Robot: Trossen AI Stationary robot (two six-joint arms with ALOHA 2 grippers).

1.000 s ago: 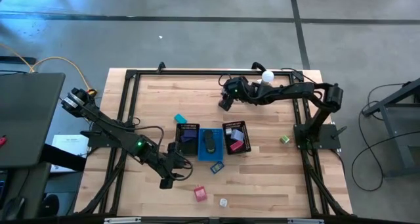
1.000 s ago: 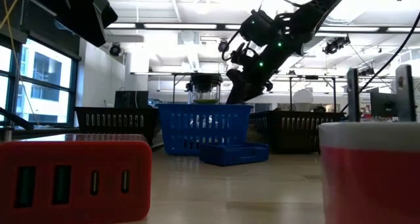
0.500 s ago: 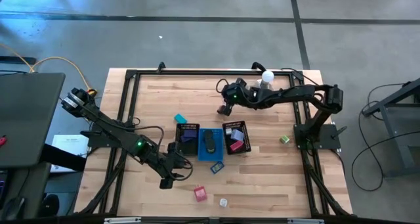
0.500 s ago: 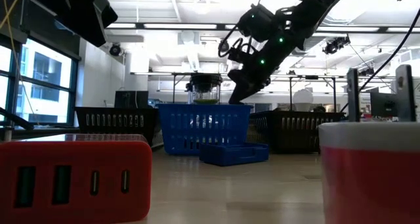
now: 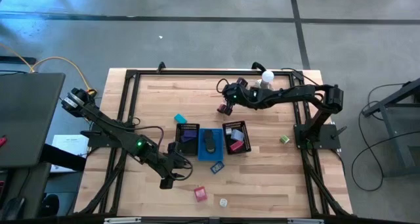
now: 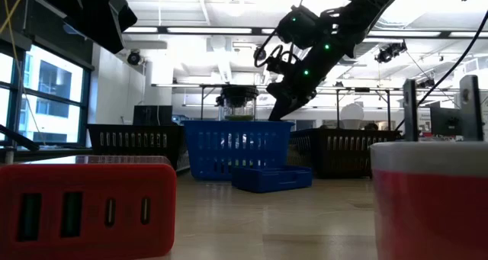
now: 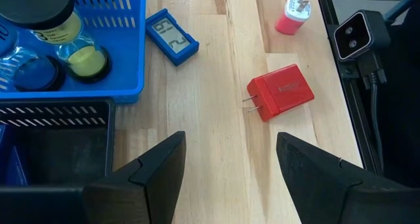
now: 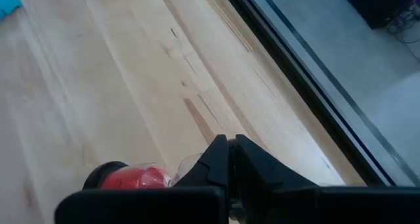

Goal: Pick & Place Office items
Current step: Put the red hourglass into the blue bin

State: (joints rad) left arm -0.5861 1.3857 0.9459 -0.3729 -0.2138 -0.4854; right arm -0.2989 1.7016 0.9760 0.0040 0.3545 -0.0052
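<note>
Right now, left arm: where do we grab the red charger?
Take the red charger by its body, from straight above, jaws across the two long sides. It lies flat and slightly skewed on the table, so turn the wrist to match. Stay clear of the prongs at one short end. The left gripper is open, short of it.

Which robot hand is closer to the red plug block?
Left. The left hand hovers just beside the red plug block; the right hand is far across the table, beyond the baskets.
</note>
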